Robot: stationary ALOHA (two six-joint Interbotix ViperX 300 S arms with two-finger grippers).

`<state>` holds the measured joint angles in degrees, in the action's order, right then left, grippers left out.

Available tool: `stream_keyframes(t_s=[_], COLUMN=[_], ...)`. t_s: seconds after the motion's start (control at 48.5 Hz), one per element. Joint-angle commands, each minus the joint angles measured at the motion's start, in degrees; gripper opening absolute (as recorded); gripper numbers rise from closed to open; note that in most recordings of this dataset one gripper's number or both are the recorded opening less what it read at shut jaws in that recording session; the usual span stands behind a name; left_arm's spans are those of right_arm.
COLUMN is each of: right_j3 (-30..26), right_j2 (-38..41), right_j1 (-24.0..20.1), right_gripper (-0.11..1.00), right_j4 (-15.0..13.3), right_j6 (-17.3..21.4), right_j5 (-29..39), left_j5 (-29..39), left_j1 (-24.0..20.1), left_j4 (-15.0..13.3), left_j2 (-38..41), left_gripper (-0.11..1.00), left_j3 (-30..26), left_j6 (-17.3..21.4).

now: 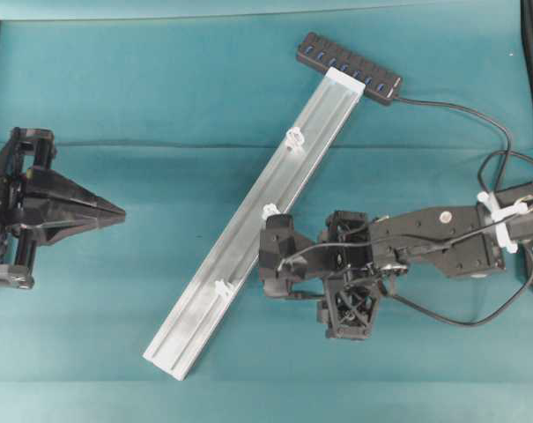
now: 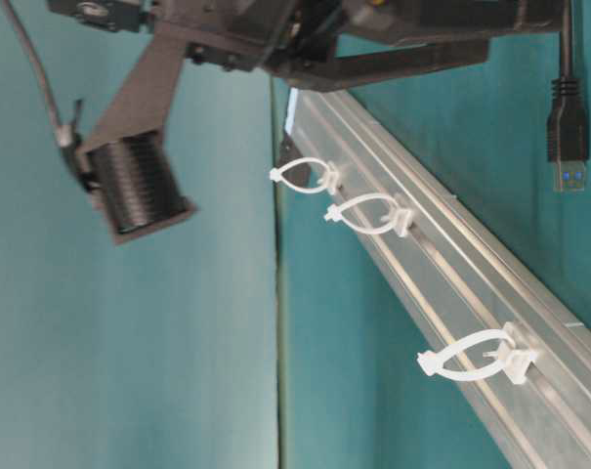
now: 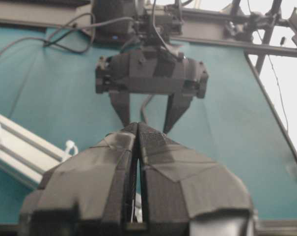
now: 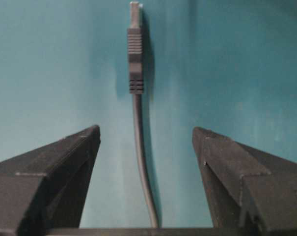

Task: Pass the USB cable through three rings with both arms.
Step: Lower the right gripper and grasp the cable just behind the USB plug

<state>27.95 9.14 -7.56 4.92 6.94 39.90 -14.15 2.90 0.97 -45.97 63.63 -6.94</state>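
Lying lengthwise between the right gripper's (image 4: 146, 147) spread, untouching jaws, the cable (image 4: 141, 162) points plug-first ahead; left gripper (image 1: 116, 213) pressed together, well apart

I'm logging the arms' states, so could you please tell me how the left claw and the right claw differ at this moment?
The left claw is shut, fingers pressed together; the right claw stands open. The left claw has nothing between its fingers; the right claw straddles the thin black USB cable without touching it. The left claw sits away from the long silver aluminium rail; the right claw is beside it. Both are black and pointed.
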Motion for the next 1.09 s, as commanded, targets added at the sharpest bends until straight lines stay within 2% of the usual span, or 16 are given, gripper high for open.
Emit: stream_keyframes(t_s=[0.0, 0.289, 0.742, 0.845, 1.01, 1.072], right_j3=[-0.2, 0.3, 0.6, 0.6, 0.8, 0.9], right_j2=[1.3, 3.8, 5.7, 5.7, 5.7, 5.7], right_j1=[-0.5, -1.2, -1.9, -2.1, -2.5, -2.5], right_gripper=[0.77, 0.77, 0.76, 0.69, 0.45, 0.44], right_j4=[-0.3, -0.4, -0.4, -0.4, -0.4, -0.4], right_j6=[-0.2, -0.2, -0.4, -0.4, -0.4, -0.5], right_j5=[-0.4, -3.6, -3.9, -3.6, -3.6, -3.9], left_j5=[-0.3, -0.3, -0.3, -0.3, -0.3, -0.3], left_j1=[-0.2, -0.2, -0.2, -0.2, -0.2, -0.2], left_j4=[0.2, 0.2, 0.2, 0.1, 0.2, 0.2], left_j2=[0.2, 0.2, 0.2, 0.2, 0.2, 0.2], left_gripper=[0.0, 0.0, 0.0, 0.0, 0.0, 0.0], left_j3=[-1.5, -1.5, -1.4, -1.5, -1.4, -1.4], left_j6=[0.2, 0.4, 0.3, 0.3, 0.4, 0.4])
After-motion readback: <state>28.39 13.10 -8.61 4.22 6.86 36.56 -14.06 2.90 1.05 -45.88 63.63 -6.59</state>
